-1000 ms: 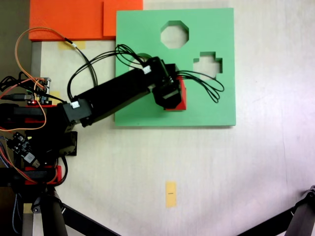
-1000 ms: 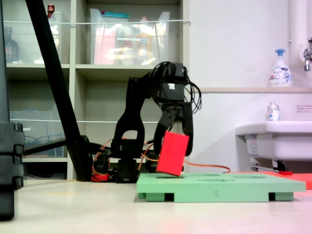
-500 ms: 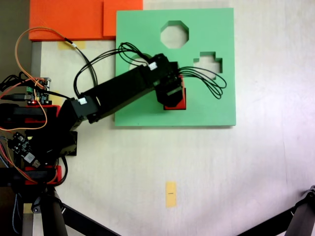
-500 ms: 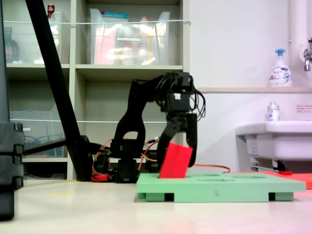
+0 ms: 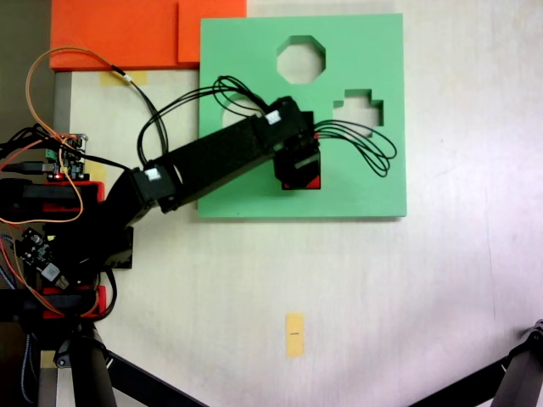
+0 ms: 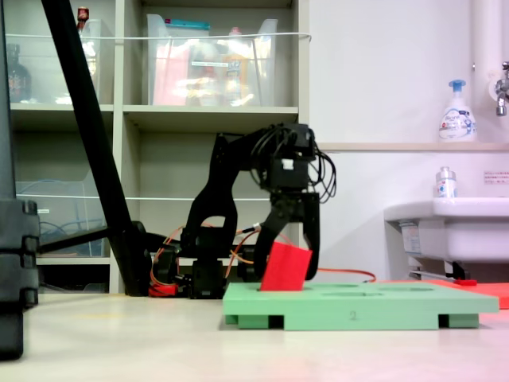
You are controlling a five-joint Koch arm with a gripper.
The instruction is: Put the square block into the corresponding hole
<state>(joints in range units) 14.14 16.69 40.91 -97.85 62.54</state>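
Note:
In a fixed view from above, the green foam board (image 5: 365, 178) lies flat with my gripper (image 5: 299, 170) over its lower middle. Red edges of the square block (image 5: 316, 180) show under the black jaws. The corresponding hole is covered by the gripper and block. From the side, the square block (image 6: 285, 268) stands tilted, its lower end sunk into the green board (image 6: 382, 306). My gripper (image 6: 286, 272) straddles it, a finger (image 6: 312, 243) against each side, opening to let it go.
The board's octagonal cut-out (image 5: 300, 59) and cross cut-out (image 5: 358, 112) lie beyond the gripper. Orange foam sheets (image 5: 127, 34) sit at the top left. A yellow tape strip (image 5: 294, 334) is on the table below. A sink (image 6: 453, 231) stands at the right.
The gripper has lowered the red block from above the board down into it. The block's tilt has lessened and the arm has stretched slightly further over the board.

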